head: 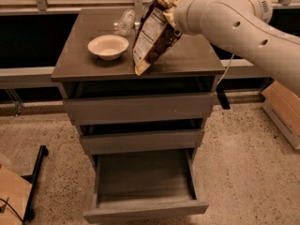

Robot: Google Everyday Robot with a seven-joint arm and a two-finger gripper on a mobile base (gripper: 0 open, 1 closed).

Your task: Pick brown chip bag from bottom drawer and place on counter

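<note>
Single camera view, looking down at the cabinet front. The white arm (234,25) enters from upper right and reaches across the back right of the desk (197,55). The claw (172,4) sits at the end of the arm, above the desk's rear middle, and is clamped on the upper crumpled end of the brown chip bag (152,36); most of the claw is hidden behind the bag top and the wrist. The bag hangs tilted, upper end toward the back right, lower tan-yellow end toward the front left, white label panel facing the camera's left. The lower end is at the desk surface close to the front edge, and looks to be touching it, though contact cannot be confirmed. The bag is over the desk, not in any drawer. A white bowl (108,46) stands upright on the desk just to the left of the bag, apart from it. A clear plastic bottle (124,22) lies behind the bowl, near the back edge. Below the desk: the top drawer (140,108) and middle drawer (140,142) both stand slightly ajar, a dark gap above each front. The bottom drawer (145,211) is pulled well out, with its inner floor and side walls in view. A cardboard box (283,111) is on the speckled floor at right, well apart from the cabinet.
</note>
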